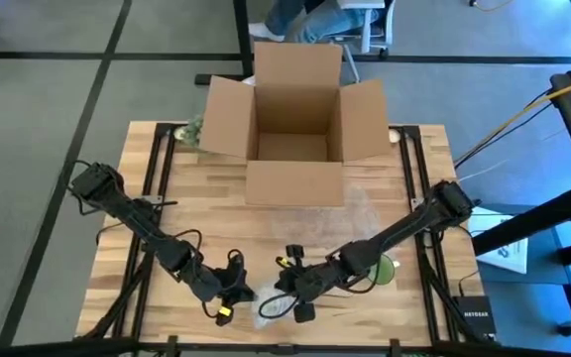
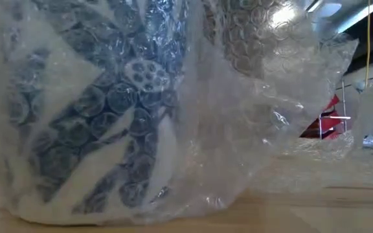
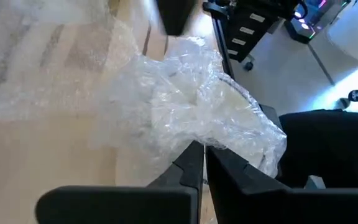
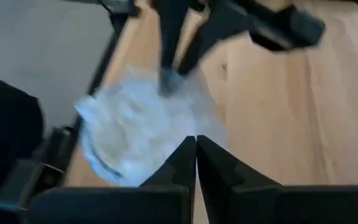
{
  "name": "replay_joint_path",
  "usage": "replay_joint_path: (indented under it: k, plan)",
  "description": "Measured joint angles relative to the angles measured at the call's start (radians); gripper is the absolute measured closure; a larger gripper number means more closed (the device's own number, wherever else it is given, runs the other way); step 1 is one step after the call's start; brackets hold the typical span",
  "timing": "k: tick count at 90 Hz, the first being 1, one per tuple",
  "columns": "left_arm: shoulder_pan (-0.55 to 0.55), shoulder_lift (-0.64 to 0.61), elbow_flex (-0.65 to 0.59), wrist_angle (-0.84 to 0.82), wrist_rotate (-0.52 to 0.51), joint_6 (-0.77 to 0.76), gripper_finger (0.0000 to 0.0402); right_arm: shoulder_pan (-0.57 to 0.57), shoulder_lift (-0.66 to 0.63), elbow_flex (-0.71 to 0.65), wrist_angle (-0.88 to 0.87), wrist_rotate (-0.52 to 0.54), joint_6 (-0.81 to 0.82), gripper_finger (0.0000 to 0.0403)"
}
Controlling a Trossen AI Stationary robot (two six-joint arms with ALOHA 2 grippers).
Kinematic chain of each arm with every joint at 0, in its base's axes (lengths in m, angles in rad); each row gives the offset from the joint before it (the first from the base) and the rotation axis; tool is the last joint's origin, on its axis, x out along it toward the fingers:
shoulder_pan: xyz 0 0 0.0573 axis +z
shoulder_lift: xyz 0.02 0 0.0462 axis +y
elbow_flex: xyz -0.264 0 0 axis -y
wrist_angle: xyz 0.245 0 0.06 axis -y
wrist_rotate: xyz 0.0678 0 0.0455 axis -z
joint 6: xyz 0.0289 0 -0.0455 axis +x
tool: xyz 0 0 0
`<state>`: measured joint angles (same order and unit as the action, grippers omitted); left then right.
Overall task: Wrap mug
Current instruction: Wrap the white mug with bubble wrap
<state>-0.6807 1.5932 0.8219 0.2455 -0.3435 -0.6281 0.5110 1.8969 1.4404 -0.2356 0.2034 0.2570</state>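
Open cardboard box (image 1: 295, 129) at table's (image 1: 385, 288) far edge; green object (image 1: 386, 269) near right; person seated beyond.

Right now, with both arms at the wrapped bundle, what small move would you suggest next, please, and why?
Probably keep folding and pressing the loose wrap around the mug. Both the left gripper and the right gripper look shut on the bubble wrap, which already covers the mug.

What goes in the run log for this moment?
step: wrapping mug | left gripper: shut on bubble wrap | right gripper: shut on bubble wrap | bundle: table's near edge | cardboard box: open
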Motion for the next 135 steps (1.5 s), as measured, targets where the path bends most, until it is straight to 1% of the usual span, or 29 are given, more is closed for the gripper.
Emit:
replay_joint_path:
  k: [9,17,27,36,47,54,72,86,102,108,115,121,126,130,135]
  plan:
    - [0.000,0.000,0.000,0.017,0.000,0.003,0.0402,-0.001,0.038,0.063,-0.038,-0.013,0.043,0.0402]
    - [0.000,0.000,0.000,0.020,-0.004,0.024,0.0402,-0.002,0.107,0.169,-0.165,-0.021,0.060,0.0402]
    - [0.000,0.000,0.000,0.016,-0.008,0.027,0.0402,-0.001,0.206,0.356,-0.356,-0.004,0.048,0.0402]
    - [0.000,0.000,0.000,0.010,-0.009,0.027,0.0402,-0.001,0.286,0.501,-0.496,-0.014,0.046,0.0402]
    - [0.000,0.001,0.000,-0.004,-0.009,0.027,0.0402,-0.001,0.357,0.599,-0.602,-0.062,0.053,0.0402]
    - [0.000,0.001,-0.001,-0.005,-0.009,0.027,0.0402,-0.001,0.380,0.615,-0.629,-0.076,0.057,0.0402]
    - [0.001,0.001,0.000,-0.005,-0.021,0.061,0.0402,-0.003,0.446,0.621,-0.611,-0.088,0.057,0.0402]
    - [0.000,-0.004,0.002,-0.032,-0.021,0.049,0.0402,-0.017,0.482,0.623,-0.603,-0.113,0.058,0.0402]
    - [-0.029,-0.068,-0.001,-0.102,0.006,-0.007,0.0402,-0.023,0.486,0.621,-0.605,-0.097,0.060,0.0402]
    - [-0.050,-0.113,0.016,-0.177,0.007,-0.052,0.0402,-0.022,0.487,0.638,-0.608,-0.088,0.052,0.0402]
    - [-0.078,-0.156,0.041,-0.250,0.005,-0.165,0.0402,-0.021,0.487,0.641,-0.607,-0.085,0.047,0.0402]
    - [-0.107,-0.174,0.044,-0.308,0.003,-0.247,0.0402,-0.023,0.487,0.641,-0.608,-0.081,0.047,0.0402]
    - [-0.135,-0.172,0.044,-0.399,-0.003,-0.293,0.0402,-0.022,0.487,0.640,-0.605,-0.071,0.047,0.0402]
    - [-0.158,-0.163,0.036,-0.470,-0.032,-0.334,0.0402,-0.023,0.487,0.640,-0.602,-0.068,0.046,0.0402]
    - [-0.179,-0.138,0.011,-0.520,-0.104,-0.392,0.0402,-0.025,0.487,0.640,-0.601,-0.068,0.045,0.0402]
